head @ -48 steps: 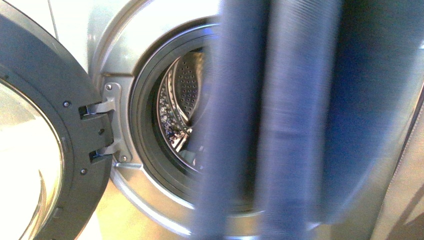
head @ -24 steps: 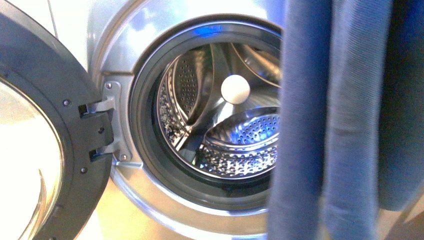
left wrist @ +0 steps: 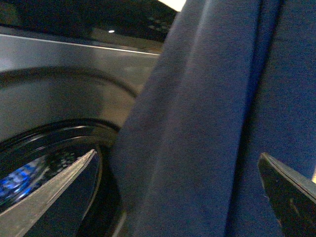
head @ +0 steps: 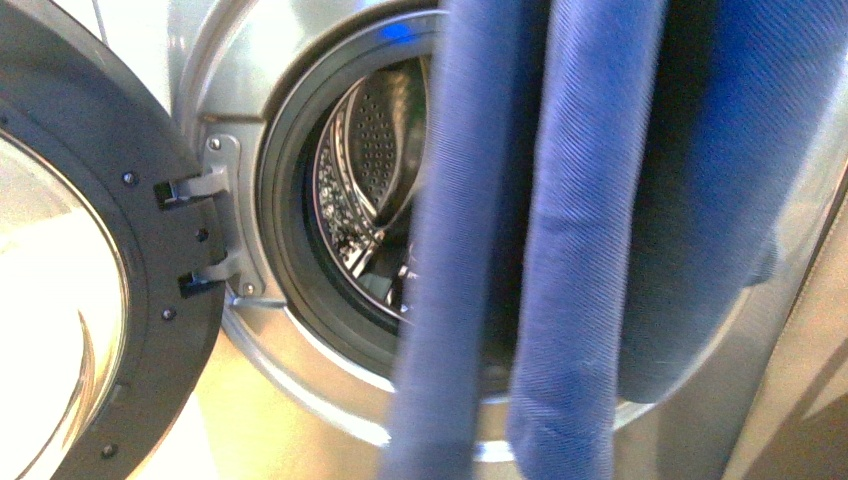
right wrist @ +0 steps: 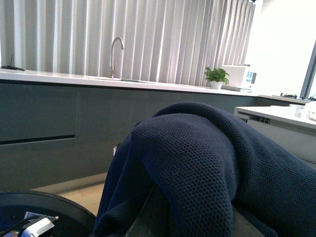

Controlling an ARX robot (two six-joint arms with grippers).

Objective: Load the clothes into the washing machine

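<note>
front view
washing machine (head: pixel 250 60): silver-grey front; round porthole ringed by a dark gasket; perforated steel drum (head: pixel 375 170) shows in the left part of the opening.
door (head: pixel 150 280): dark grey, swung open to the left on its hinge (head: pixel 225 230); its glass window glares bright.
clothes (head: pixel 580 250): blue-grey with a fine slanting rib. It hangs outside the machine, in front of the middle and right of the porthole, in three limp lengths side by side. The two left lengths run past the bottom edge of the picture. The right one ends in a rounded fold near the porthole's lower rim.
claws: neither shows here.

left wrist view
clothes (left wrist: pixel 197 123): fills the middle and right, close to the camera, with soft upright folds.
left claw (left wrist: pixel 177 153): fingers spread wide, gripping nothing; the cloth hangs beyond the gap.
gasket (left wrist: pixel 59 138): dark curve beside the cloth.

right wrist view
clothes (right wrist: pixel 207 158): looks dark navy and coarse-knit here, draped in a hump.
right claw (right wrist: pixel 163 219): mostly covered by the cloth; whether it is open or closed cannot be told.
background: pleated curtain (right wrist: pixel 163 39), tap (right wrist: pixel 114 52), potted plant (right wrist: pixel 216 77).
</note>
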